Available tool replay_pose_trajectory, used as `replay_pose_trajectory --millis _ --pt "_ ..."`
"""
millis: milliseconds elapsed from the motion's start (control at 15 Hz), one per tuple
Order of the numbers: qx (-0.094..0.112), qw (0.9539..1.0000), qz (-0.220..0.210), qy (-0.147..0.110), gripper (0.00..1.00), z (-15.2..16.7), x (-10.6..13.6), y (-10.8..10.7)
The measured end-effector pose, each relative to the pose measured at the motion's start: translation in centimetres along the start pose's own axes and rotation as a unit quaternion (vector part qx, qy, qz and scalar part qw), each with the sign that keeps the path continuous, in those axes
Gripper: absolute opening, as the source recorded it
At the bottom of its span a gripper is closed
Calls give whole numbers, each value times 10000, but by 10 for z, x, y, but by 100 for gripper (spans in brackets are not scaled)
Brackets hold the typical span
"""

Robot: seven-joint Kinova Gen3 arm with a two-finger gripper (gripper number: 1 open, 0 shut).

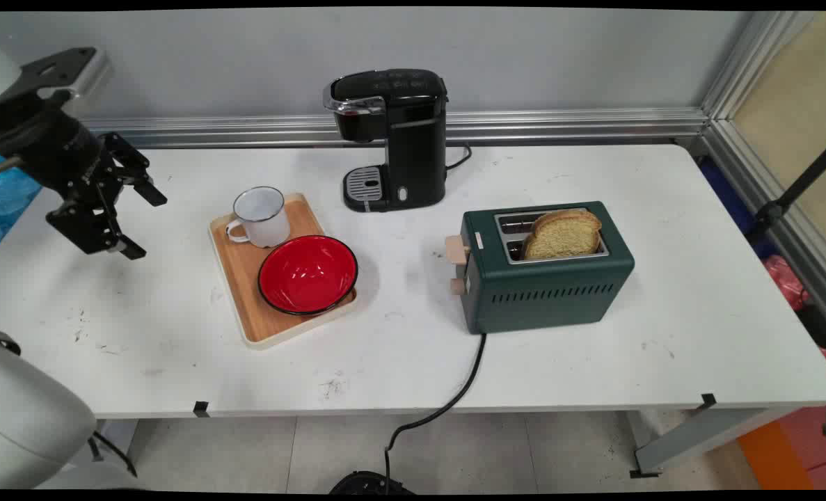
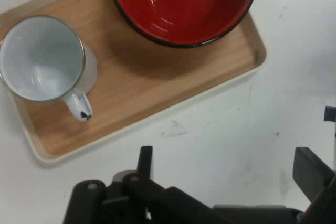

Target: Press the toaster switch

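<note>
While the gripper (image 1: pixel 134 221) hung above the left part of the white table (image 1: pixel 698 313), its two black fingers stood spread wide apart with nothing between them. It was nearest to the wooden tray (image 1: pixel 245 278), which lay just to its right in the main view, apart from it. On that tray sat a white enamel mug (image 1: pixel 263 216) at the far end, upright, its handle turned toward the arm's side, and a red bowl (image 1: pixel 307 273) with a black rim at the near end; the bowl's edge reached past the tray's right border. In the hand view the tray (image 2: pixel 157 87) filled the upper part, with the mug (image 2: pixel 42 59) on the left and the bowl (image 2: pixel 184 3) at the top, both seemingly empty. Behind the tray, near the wall, stood a black coffee maker (image 1: pixel 395 139). Further right sat a dark green toaster (image 1: pixel 545 278) with a slice of bread (image 1: pixel 562 233) standing in its slots, and its black cord (image 1: pixel 454 390) ran off the table's near edge.
</note>
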Motion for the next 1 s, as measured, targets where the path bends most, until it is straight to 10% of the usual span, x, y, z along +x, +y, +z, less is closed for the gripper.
replay_pose_trajectory --millis 467,1000 --pt "-89 9971 -308 693 100 4 53 3" --pt "-77 9908 -477 1261 100 15 168 6"
